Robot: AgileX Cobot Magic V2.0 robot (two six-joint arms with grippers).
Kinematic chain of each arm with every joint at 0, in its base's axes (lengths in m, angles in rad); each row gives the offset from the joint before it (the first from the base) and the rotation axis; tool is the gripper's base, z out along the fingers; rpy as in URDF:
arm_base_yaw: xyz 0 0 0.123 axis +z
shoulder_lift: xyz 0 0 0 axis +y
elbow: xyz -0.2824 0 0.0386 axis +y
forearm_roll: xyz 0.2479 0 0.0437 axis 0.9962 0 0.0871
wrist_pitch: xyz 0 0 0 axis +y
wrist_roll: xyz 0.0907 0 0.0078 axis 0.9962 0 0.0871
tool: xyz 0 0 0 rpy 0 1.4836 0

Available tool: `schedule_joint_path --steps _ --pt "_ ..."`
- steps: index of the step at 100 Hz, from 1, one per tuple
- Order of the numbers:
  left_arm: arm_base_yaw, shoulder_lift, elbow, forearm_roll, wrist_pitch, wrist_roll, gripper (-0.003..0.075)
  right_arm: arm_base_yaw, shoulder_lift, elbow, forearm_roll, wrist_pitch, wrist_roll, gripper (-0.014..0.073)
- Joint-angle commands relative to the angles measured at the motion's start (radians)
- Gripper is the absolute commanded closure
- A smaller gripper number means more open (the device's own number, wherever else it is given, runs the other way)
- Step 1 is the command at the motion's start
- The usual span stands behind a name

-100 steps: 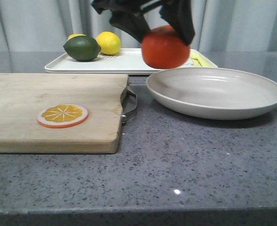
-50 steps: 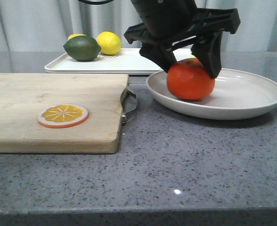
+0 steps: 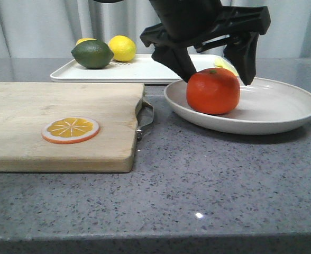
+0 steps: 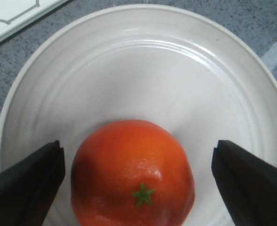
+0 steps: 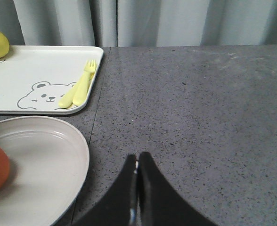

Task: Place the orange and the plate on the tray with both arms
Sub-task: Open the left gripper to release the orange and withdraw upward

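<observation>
The orange point(image 3: 212, 91) rests on the left part of the off-white plate point(image 3: 274, 114), stem spot up. My left gripper point(image 3: 218, 75) hangs open just over it, one black finger on each side, neither touching the fruit. The left wrist view shows the orange point(image 4: 134, 172) free on the plate point(image 4: 143, 66) between the spread fingers of the left gripper point(image 4: 137, 181). The white tray point(image 3: 139, 71) lies behind the plate. My right gripper point(image 5: 137, 159) is shut and empty above the bare counter, just right of the plate point(image 5: 49, 160); it does not show in the front view.
A wooden cutting board point(image 3: 55, 106) with an orange slice point(image 3: 70, 129) fills the left side. A lime point(image 3: 92, 54) and a lemon point(image 3: 122, 47) sit on the tray's left end. A yellow fork and spoon point(image 5: 79, 89) lie near its bear drawing point(image 5: 45, 93).
The left gripper brought the orange down from the air onto the plate, then opened and let it go. Its fingers now stand wider than half a second ago.
</observation>
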Motion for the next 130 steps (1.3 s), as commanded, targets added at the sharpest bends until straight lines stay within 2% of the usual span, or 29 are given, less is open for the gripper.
schedule_joint_path --steps 1,9,18,47,68,89,115,130 --pt "-0.004 -0.065 -0.056 -0.014 -0.015 -0.001 0.0111 -0.008 0.007 -0.039 -0.003 -0.081 -0.004 0.0652" --pt "-0.005 -0.079 -0.057 -0.014 -0.013 -0.001 0.0115 -0.008 0.007 -0.039 -0.003 -0.075 -0.004 0.0652" --pt "-0.005 -0.105 -0.057 -0.014 -0.015 -0.001 0.0155 -0.008 0.007 -0.039 -0.003 -0.071 -0.004 0.0652" --pt "-0.005 -0.204 0.013 -0.002 -0.026 0.001 0.0444 -0.008 0.007 -0.039 -0.003 -0.067 -0.004 0.0652" --pt "-0.005 -0.337 0.172 0.013 -0.086 0.001 0.0582 -0.008 0.007 -0.039 -0.003 -0.066 -0.004 0.0652" --pt "0.003 -0.497 0.352 0.05 -0.155 -0.006 0.0641 -0.008 0.007 -0.039 -0.003 -0.059 -0.004 0.0652" --pt "0.065 -0.691 0.578 0.05 -0.21 -0.039 0.0739 -0.008 0.007 -0.039 -0.003 -0.039 -0.004 0.0652" --pt "0.082 -0.813 0.7 0.05 -0.27 -0.039 0.0739 -0.005 0.007 -0.039 -0.003 -0.016 -0.004 0.0652"
